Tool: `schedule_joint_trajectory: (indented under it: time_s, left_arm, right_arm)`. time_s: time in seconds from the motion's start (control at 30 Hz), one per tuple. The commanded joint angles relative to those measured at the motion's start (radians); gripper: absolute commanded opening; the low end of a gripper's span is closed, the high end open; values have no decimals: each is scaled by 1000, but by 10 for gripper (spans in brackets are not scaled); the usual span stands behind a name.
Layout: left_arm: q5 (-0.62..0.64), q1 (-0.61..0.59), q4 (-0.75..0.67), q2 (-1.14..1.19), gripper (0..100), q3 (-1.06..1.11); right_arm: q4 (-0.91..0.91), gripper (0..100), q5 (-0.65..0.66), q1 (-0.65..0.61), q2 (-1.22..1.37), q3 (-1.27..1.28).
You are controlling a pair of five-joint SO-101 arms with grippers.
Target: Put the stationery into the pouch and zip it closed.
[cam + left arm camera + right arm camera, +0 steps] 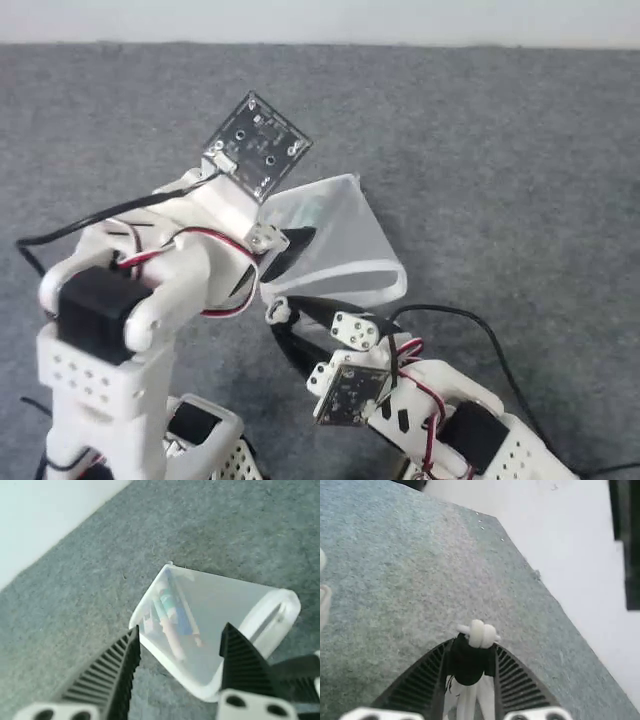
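Pouch [335,235] is held up mid-frame off the table [520,150], with the stationery [170,615] inside. Right claw [471,647] is clamped on the zipper pull [476,632]. Left claw [181,629] is wide open, straddling the pouch and gripping nothing. Pouch looks thin, floppy and light, so it will likely drag or buckle under zip tension. Left should pinch the stiffer zip-edge seam, away from the pull.

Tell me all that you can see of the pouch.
The pouch is translucent white, soft plastic by its look, with a thicker white rim, held up off the grey table. Pens show through its wall. The right gripper is shut on its zip pull; the left gripper hangs open above it.
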Motion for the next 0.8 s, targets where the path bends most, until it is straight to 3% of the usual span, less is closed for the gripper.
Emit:
schedule_joint_trajectory:
  time_s: [0.0, 0.3, 0.57, 0.77]
  left_arm:
    - [-80, -68, 44, -15, 243, -54]
    - [-275, -224, 44, -15, 243, 22]
    - [-292, -216, 43, -15, 244, 102]
    - [-290, -152, 40, -15, 243, 177]
  right_arm:
    - [1, 5, -66, 88, -24, -69]
    - [8, 5, -115, 194, -24, -121]
    - [10, 5, -109, 291, -24, -153]
    - [128, 5, 21, 300, -24, -238]
